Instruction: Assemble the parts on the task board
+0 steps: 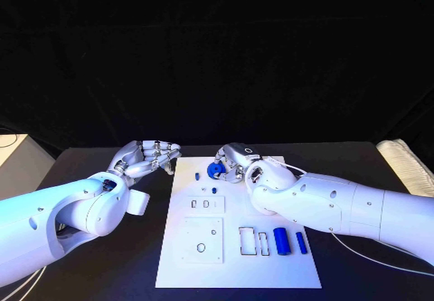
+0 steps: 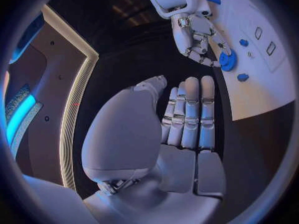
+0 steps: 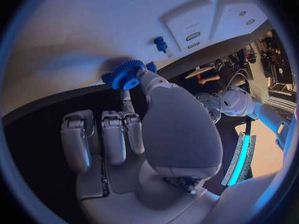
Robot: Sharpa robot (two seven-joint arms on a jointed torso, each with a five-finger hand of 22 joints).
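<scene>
Cylinders (image 1: pixel 281 241), two blue ones, lie on the task board (image 1: pixel 237 269) beside the right forearm. Farther up, the right hand (image 1: pixel 233 163) pinches a blue gear (image 1: pixel 215 169) over the board's far end; its wrist view shows the teeth. Beyond it, off the board over the desk (image 1: pixel 108 269), the left hand (image 1: pixel 145 158) holds nothing, fingers loosely apart.

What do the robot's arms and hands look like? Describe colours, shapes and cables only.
Both arms are glossy white rounded shells with small dark round marks. The left hand and right hand are silver metal, with segmented fingers and smooth pale palm covers. A thin white cable trails under the right arm.
</scene>
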